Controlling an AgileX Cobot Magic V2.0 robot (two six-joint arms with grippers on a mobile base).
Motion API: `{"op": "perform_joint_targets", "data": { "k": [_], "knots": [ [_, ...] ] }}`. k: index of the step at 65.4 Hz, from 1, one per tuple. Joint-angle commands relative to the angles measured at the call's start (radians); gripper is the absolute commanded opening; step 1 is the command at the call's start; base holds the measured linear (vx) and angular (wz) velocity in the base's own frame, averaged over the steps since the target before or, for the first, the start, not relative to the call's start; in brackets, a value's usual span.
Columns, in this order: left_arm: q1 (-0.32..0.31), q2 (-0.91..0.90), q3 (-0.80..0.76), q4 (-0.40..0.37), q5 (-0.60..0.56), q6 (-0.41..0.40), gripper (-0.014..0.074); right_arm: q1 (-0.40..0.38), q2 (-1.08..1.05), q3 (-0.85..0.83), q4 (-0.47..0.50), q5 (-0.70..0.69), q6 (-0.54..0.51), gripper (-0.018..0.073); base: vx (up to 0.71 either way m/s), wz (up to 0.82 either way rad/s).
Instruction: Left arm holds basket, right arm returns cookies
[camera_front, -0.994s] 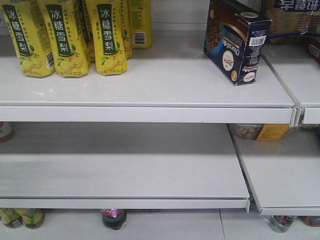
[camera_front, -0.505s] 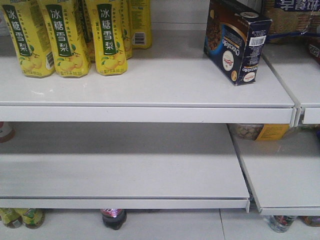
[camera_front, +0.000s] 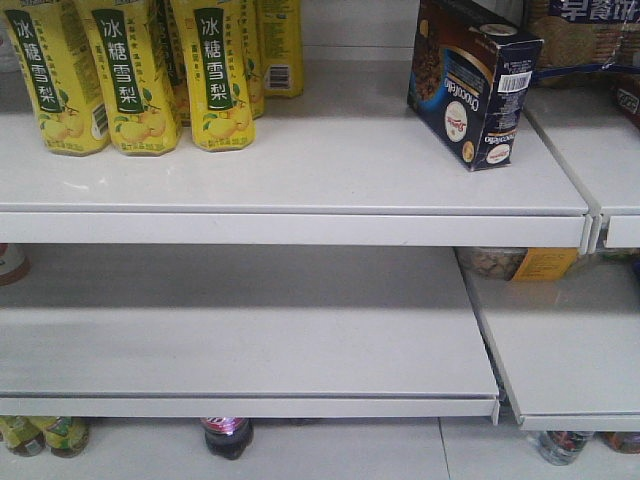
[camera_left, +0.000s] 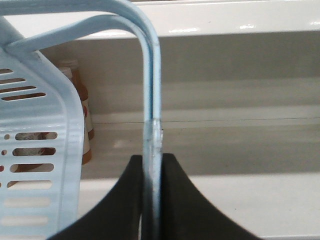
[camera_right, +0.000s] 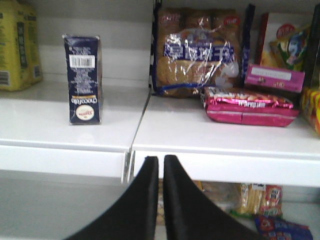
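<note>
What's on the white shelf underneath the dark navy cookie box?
Under the dark navy cookie box, the white middle shelf looks bare. To its right, a yellow-labelled packet peeks out, mostly covered by the upper shelf.

Left of the cookies (camera_front: 472, 85), bare upper shelf (camera_front: 330, 150) is lying open as far as the yellow bottles (camera_front: 130, 75). Right of the cookies, cracker bags (camera_right: 197, 52) and pink packets (camera_right: 250, 104) are crowding the neighbouring shelf.
</note>
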Motion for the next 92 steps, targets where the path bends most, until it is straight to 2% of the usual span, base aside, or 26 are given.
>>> {"op": "perform_joint_targets", "data": {
  "k": [1,6,13,33,43,65,92],
  "knots": [
    [-0.001,-0.017,-0.030,0.014,-0.110,0.019,0.0000,-0.004,0.001,0.040,-0.052,-0.110,0.091,-0.0006,0.00,0.00],
    [-0.001,-0.017,-0.030,0.014,-0.110,0.019,0.0000,-0.004,-0.023,0.111,-0.080,-0.165,0.138,-0.0006,0.00,0.00],
    [-0.001,-0.017,-0.030,0.014,-0.110,0.019,0.0000,-0.004,-0.093,0.198,-0.082,-0.215,0.145,-0.0006,0.00,0.00],
    [-0.001,-0.017,-0.030,0.014,-0.110,0.019,0.0000,-0.004,-0.250,0.392,-0.080,-0.249,0.179,-0.0006,0.00,0.00],
    [-0.001,-0.017,-0.030,0.014,-0.110,0.019,0.0000,-0.004,-0.248,0.512,-0.058,-0.416,0.189,-0.0006,0.00,0.00],
    [-0.001,-0.017,-0.030,0.014,-0.110,0.019,0.0000,-0.004,-0.248,0.506,-0.055,-0.289,0.156,-0.0006,0.00,0.00],
    [-0.001,-0.017,-0.030,0.014,-0.110,0.019,0.0000,-0.004,-0.248,0.506,-0.053,-0.294,0.156,-0.0006,0.00,0.00]
  ]
}}
